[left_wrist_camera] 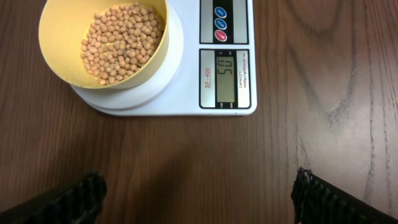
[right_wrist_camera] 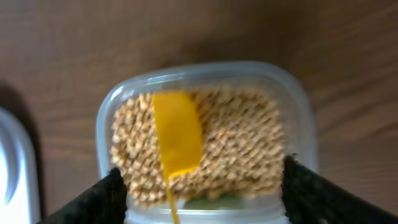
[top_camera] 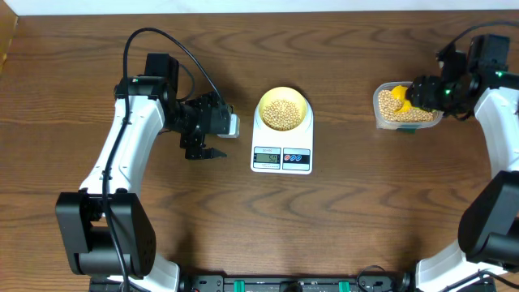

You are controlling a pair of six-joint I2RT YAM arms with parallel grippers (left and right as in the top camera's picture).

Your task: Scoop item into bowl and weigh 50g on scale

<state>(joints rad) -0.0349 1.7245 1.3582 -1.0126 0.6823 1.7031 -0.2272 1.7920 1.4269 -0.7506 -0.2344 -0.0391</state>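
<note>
Surface is a brown wood-grain table (top_camera: 365,219), matte, with the grain running side to side in the overhead view. A pale strip (top_camera: 243,6) runs past its far edge; can't tell if that is wall or floor. A black rail with green clips (top_camera: 292,285) sits along the near edge between the two arm bases. The white flat kitchen scale (top_camera: 281,159) sits mid-table, flat on the wood. It has a grey display and coloured buttons on the front panel, and the display reads 50 in the left wrist view. The small round pale-yellow bowl (top_camera: 302,102) stands upright on the scale platform, and small round tan beans (top_camera: 281,113) cover its bottom. A clear rounded-rectangular plastic container (top_camera: 379,104) sits well to the right of the scale, directly on the table, filled with more of the same beans. A yellow plastic scoop (right_wrist_camera: 178,134) lies on top of that fill, handle toward the wrist camera. The right gripper (right_wrist_camera: 199,186) is over the container with its jaws wide. Its fingers sit at the container's two sides, well clear of the scoop and gripping nothing; the view is blurred. The left gripper (top_camera: 203,152) is left of the scale, apart from it, above bare wood. Its jaws are fully spread with nothing between them.
</note>
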